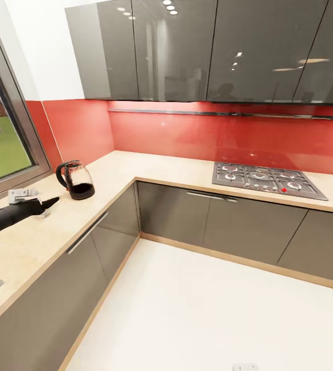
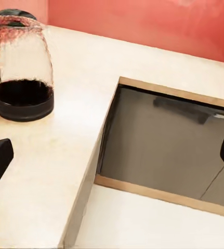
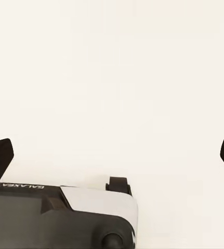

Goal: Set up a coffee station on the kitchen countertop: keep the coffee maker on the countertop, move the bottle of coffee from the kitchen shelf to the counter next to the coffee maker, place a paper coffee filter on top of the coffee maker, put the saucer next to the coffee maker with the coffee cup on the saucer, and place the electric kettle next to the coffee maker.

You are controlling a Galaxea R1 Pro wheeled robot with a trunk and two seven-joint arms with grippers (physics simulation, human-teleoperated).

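Rounded clear glass electric kettle [image 1: 76, 180] upright on light beige countertop [image 1: 32, 237]; left claw [image 1: 53, 202] near it, spread apart, empty; right claw [image 3: 112, 155] apart too.

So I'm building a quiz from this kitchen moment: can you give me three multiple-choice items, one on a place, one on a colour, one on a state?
1. Where does the electric kettle stand?
A. on the kitchen countertop near the window
B. on the gas hob
C. on the floor

2. What colour is the wall panel behind the counter?
A. blue
B. red
C. green

3. How is the left pincer in its wrist view?
A. shut on the kettle
B. shut on nothing
C. open, holding nothing

Answers:
1 A, its black base sits on the beige top by the window.
2 B, the backsplash is red.
3 C, the two dark fingertips sit far apart with only counter, cabinet and floor between them.
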